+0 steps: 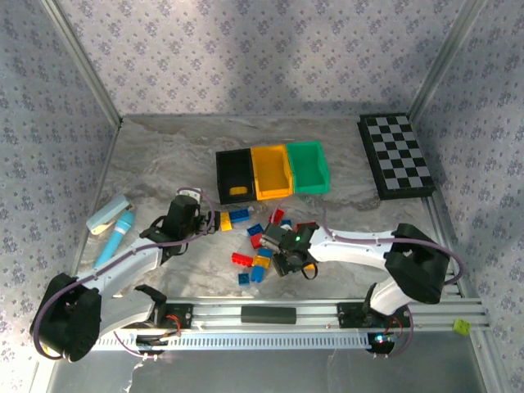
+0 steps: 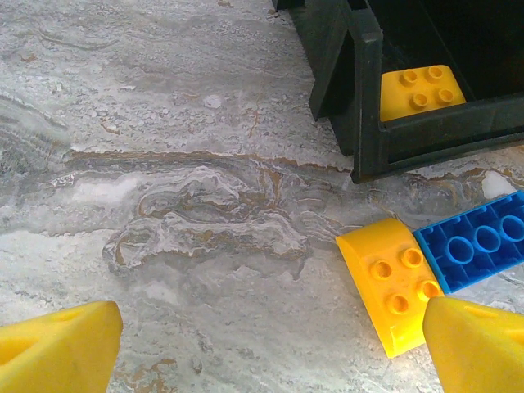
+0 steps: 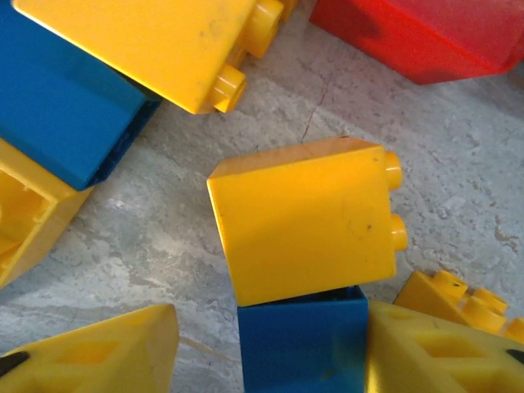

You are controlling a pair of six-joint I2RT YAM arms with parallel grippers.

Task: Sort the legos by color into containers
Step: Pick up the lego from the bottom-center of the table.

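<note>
Red, yellow and blue legos [image 1: 258,244] lie scattered in front of the black bin [image 1: 233,174], the yellow bin [image 1: 271,172] and the green bin [image 1: 309,168]. My left gripper [image 2: 270,327] is open over bare table, just left of a curved yellow brick [image 2: 393,282] that touches a blue brick [image 2: 479,246]. One yellow brick [image 2: 419,90] lies inside the black bin [image 2: 368,98]. Low over the pile, my right gripper [image 3: 274,336] straddles a blue brick [image 3: 303,344]. The right finger touches it and a gap remains at the left finger. A yellow brick [image 3: 303,217] rests against that blue brick.
A chequered board [image 1: 397,155] lies at the back right. At the left sit a white object [image 1: 109,214] and a blue cylinder [image 1: 115,237]. More bricks crowd the right gripper: red [image 3: 417,33], blue [image 3: 65,115] and yellow [image 3: 155,41].
</note>
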